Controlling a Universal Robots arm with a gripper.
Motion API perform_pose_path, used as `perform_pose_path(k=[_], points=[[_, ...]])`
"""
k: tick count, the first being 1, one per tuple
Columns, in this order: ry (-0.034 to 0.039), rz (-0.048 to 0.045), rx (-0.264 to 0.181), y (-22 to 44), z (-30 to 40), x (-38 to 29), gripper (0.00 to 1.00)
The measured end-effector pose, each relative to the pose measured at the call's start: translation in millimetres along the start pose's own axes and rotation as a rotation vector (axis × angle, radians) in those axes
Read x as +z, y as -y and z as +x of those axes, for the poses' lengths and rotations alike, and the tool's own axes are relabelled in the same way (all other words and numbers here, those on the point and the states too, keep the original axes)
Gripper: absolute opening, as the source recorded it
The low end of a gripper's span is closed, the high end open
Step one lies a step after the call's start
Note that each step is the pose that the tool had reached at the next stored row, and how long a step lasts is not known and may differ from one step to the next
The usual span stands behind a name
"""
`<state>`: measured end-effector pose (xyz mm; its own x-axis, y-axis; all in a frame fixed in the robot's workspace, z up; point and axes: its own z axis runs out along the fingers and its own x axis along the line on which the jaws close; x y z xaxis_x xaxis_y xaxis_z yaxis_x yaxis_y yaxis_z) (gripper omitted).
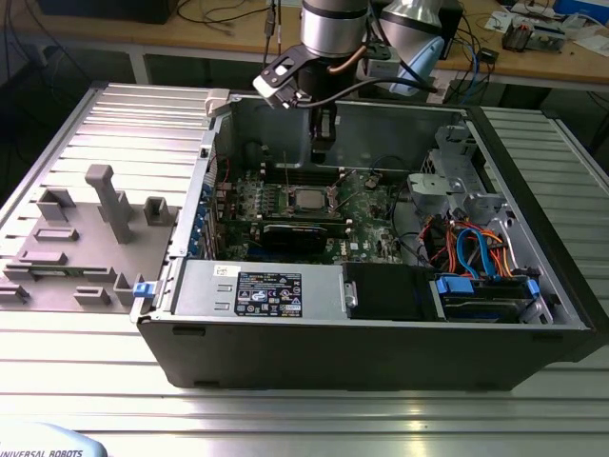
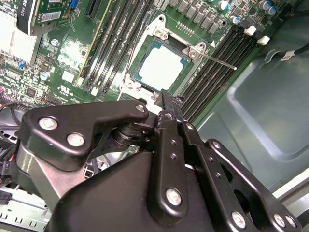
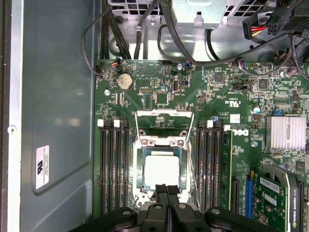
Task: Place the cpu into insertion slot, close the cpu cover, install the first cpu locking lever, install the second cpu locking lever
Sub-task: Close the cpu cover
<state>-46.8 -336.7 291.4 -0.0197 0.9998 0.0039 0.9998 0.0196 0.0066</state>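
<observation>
Resting in the one insertion slot [image 3: 139,170] is one cpu [image 3: 161,169]; one cpu cover [image 3: 164,113] stands flipped open (beyond the slot). One gripper [image 3: 166,188] points straight down over the slot's edge, fingers pressed together, gripping nothing.

Cpu [image 2: 161,67] in insertion slot [image 2: 129,86]

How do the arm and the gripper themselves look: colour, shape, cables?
The gripper is black: flat link bars joined with round silver screws, narrowing to slim fingers. The arm is a silver-grey tube with a darker band. A black-and-white box sits at its wrist, and black cables hang beside it.
</observation>
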Motion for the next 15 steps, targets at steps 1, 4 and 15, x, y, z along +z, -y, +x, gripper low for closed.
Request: perform_pose_path(k=[1,4,15], points=[[0.0001,0.0,0.0,-0.1,0.0,0.0,0.11],[0.0,0.0,0.0,-0.7,0.0,0.0,0.11],[0.0,0.0,0.0,-2.3,0.0,0.0,0.11]])
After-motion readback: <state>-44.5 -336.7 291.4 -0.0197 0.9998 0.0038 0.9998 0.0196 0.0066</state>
